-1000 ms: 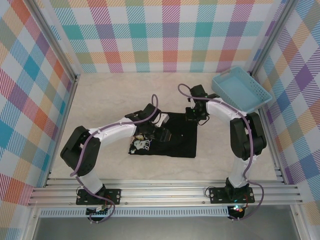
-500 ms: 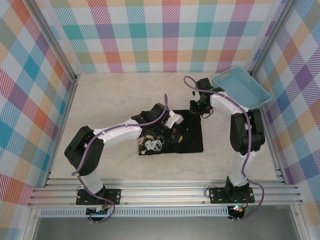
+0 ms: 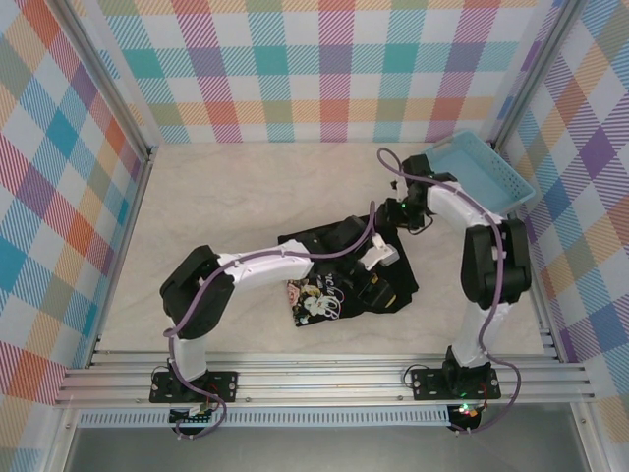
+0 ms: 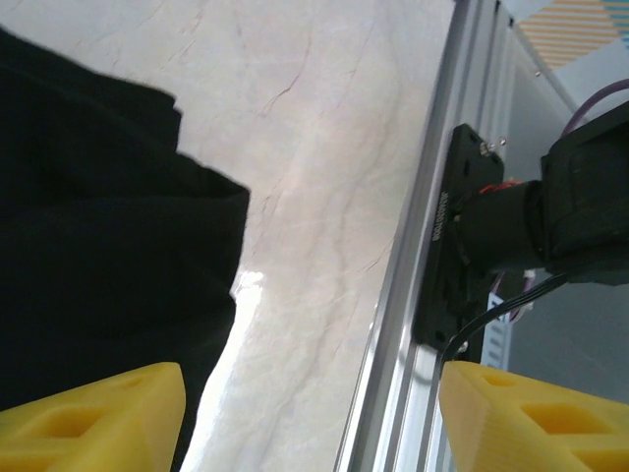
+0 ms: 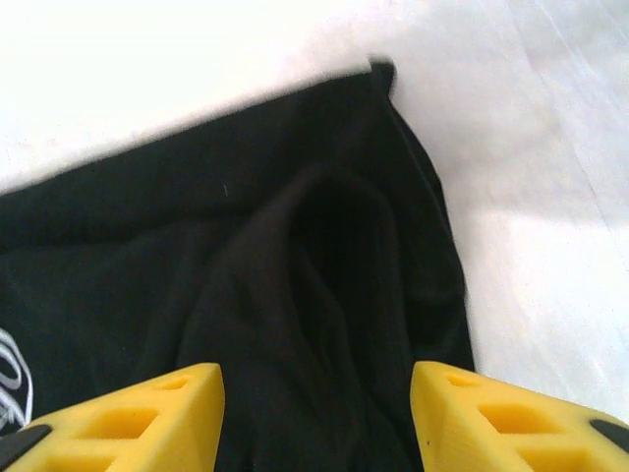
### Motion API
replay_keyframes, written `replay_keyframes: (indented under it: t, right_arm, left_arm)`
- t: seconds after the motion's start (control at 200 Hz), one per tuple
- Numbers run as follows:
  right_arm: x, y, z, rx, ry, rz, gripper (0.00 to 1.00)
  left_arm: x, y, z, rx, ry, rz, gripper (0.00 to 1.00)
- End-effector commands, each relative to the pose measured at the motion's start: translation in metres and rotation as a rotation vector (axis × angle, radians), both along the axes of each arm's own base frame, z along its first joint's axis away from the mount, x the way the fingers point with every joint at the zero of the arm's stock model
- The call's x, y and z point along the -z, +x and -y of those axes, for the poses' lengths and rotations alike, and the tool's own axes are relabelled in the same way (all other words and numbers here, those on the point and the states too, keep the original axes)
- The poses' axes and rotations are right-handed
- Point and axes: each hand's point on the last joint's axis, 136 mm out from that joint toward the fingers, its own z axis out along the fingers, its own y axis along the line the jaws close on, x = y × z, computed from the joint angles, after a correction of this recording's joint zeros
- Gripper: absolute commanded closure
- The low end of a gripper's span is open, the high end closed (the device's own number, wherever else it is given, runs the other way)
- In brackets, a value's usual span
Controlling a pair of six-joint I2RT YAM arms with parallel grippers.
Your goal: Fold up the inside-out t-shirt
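A pale marbled table [image 3: 226, 197] sits inside plaid walls [image 3: 334, 69], with a light blue basket [image 3: 491, 172] at its far right. The black t-shirt [image 3: 319, 300] lies bunched mid-table. The left gripper [image 4: 314, 423] and right gripper [image 5: 314, 418] hover at it, jaws apart, holding nothing.

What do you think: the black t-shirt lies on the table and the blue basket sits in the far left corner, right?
No: the top view shows the blue basket in the far right corner. The black t-shirt does lie on the table.

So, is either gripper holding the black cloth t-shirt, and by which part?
Nothing: left gripper and right gripper are both open, the black cloth t-shirt ungripped.
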Motion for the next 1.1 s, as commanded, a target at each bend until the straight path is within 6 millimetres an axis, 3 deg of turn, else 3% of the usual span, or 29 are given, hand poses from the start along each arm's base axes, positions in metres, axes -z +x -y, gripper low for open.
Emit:
replay_keyframes:
  t: [0.0,0.125,0.3,0.425,0.535,0.67,0.77,0.88,0.94,1.095]
  right_arm:
    - [-0.016,-0.039,0.004,0.028,0.043,-0.036,0.44]
    - [-0.006,-0.089,0.005,0.048,0.092,-0.116,0.41]
    - [0.011,-0.141,0.008,0.120,0.132,-0.226,0.40]
    - [0.018,-0.158,0.019,0.181,0.099,-0.247,0.38]
    - [0.023,-0.166,0.023,0.211,0.087,-0.255,0.34]
    - [0.028,-0.153,0.019,0.212,0.113,-0.218,0.32]
    - [0.035,-0.130,0.011,0.194,0.140,-0.201,0.33]
    - [0.044,-0.101,0.001,0.171,0.172,-0.184,0.35]
    - [0.047,-0.086,-0.006,0.153,0.190,-0.189,0.37]
    - [0.045,-0.039,-0.021,0.111,0.223,-0.141,0.39]
  left_arm:
    - [-0.032,0.007,-0.027,-0.044,-0.010,0.086,0.29]
    - [-0.028,0.039,-0.075,-0.248,0.021,0.069,0.26]
    - [0.000,0.104,-0.150,-0.625,0.111,-0.038,0.22]
    - [0.011,0.139,-0.168,-0.725,0.170,-0.023,0.20]
    - [0.040,0.170,-0.187,-0.816,0.299,-0.041,0.16]
    - [0.068,0.198,-0.184,-0.815,0.331,-0.113,0.17]
    - [0.084,0.199,-0.179,-0.790,0.364,-0.162,0.19]
    - [0.094,0.181,-0.191,-0.789,0.409,-0.194,0.20]
    - [0.097,0.164,-0.201,-0.788,0.433,-0.214,0.20]
    - [0.106,0.097,-0.225,-0.789,0.447,-0.318,0.21]
